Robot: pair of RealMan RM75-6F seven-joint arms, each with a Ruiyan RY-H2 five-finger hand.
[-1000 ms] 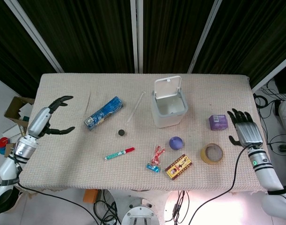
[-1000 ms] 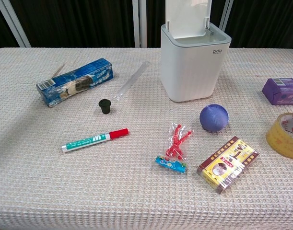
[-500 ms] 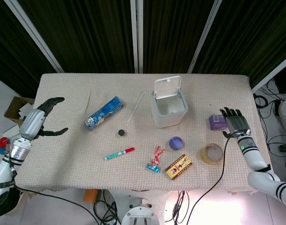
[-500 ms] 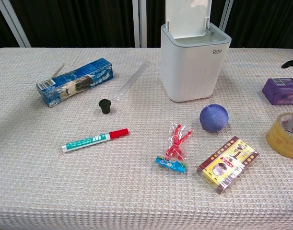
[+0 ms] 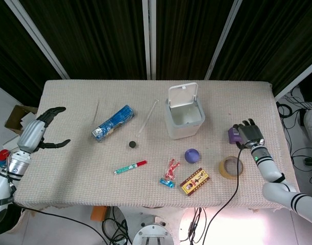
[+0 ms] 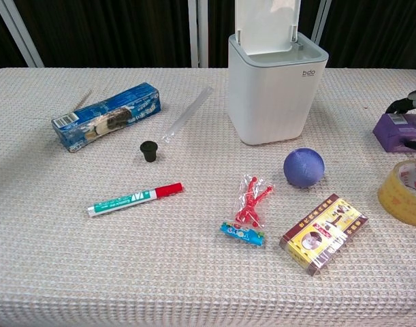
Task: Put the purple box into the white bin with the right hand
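One small purple box point(image 5: 236, 133) at frame right, likely light and stiff, is what we are reaching for, our right hand point(image 5: 249, 135) closing spread fingers around its side walls, grip not yet certain.

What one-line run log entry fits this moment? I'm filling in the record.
phase: reach | right robot hand: closing around purple box, grasp unconfirmed | white bin: lid up | left robot hand: open, idle

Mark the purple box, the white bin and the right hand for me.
purple box point(image 6: 398, 129): chest view, on its front face.
white bin point(image 6: 276, 102): chest view, on its front wall.
right hand point(image 5: 250, 133): head view, on the back of the hand at the box.
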